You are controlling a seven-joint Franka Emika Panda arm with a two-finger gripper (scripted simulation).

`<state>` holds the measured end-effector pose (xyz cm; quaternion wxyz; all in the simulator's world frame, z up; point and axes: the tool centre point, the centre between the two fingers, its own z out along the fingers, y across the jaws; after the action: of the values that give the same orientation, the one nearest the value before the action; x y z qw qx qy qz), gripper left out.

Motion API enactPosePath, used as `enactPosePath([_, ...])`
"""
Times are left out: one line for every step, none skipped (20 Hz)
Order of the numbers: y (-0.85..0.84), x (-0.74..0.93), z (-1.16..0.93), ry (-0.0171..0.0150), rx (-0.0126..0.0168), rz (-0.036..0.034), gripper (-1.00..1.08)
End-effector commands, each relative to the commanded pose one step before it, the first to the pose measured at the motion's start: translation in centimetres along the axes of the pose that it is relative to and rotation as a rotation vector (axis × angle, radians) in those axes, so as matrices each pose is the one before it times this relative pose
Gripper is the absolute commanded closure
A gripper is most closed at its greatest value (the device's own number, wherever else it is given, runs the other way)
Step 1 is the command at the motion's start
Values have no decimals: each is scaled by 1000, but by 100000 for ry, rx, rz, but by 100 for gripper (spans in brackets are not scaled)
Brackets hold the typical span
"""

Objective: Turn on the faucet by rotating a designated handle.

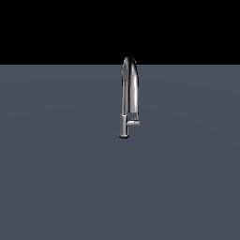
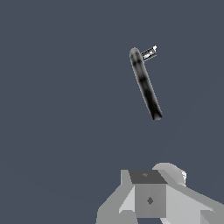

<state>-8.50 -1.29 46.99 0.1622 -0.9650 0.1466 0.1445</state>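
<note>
The faucet (image 1: 130, 93) is a tall chrome gooseneck standing upright on the grey surface in the middle of the exterior view. Its short handle (image 1: 134, 123) juts from the lower body toward the exterior view's right. In the wrist view the faucet (image 2: 145, 85) is seen from above as a dark slanted tube, with the handle (image 2: 149, 53) a small bright stub at its far end. My gripper (image 2: 149, 199) shows only as grey blocks at the picture's edge, well apart from the faucet and touching nothing. Whether it is open or shut does not show. The arm is out of the exterior view.
A flat grey-blue surface (image 1: 56, 178) spreads around the faucet on all sides. Black background lies behind it. No other objects show.
</note>
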Motion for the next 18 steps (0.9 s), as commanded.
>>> enactPosePath([139,1598,307,-3607,3211,3464,108])
enactPosePath([52,632,119,-1445,1279,1375,108])
enactPosePath([53,634,119,-1451,1285,1378,108])
enactPosePath([53,636,120,-1458,1291,1382,108])
enactPosePath([54,638,120,-1465,1297,1386,108])
enactPosePath([54,640,120,-1472,1304,1390,108])
enactPosePath([55,643,120,-1480,1312,1396,108])
enactPosePath([55,646,121,-1489,1319,1401,108])
enactPosePath([56,649,121,-1498,1328,1408,108])
enactPosePath([57,652,121,-1508,1336,1415,108])
enactPosePath([58,656,122,-1519,1346,1423,108])
enactPosePath([58,659,122,-1530,1356,1432,108])
enactPosePath([59,664,123,-1543,1367,1442,108])
enactPosePath([60,668,123,-1556,1379,1454,108])
enactPosePath([61,673,124,-1570,1391,1465,108])
enactPosePath([61,679,125,-1585,1404,1478,108])
enactPosePath([63,685,125,-1602,1419,1493,108])
enactPosePath([63,691,126,-1618,1434,1508,108])
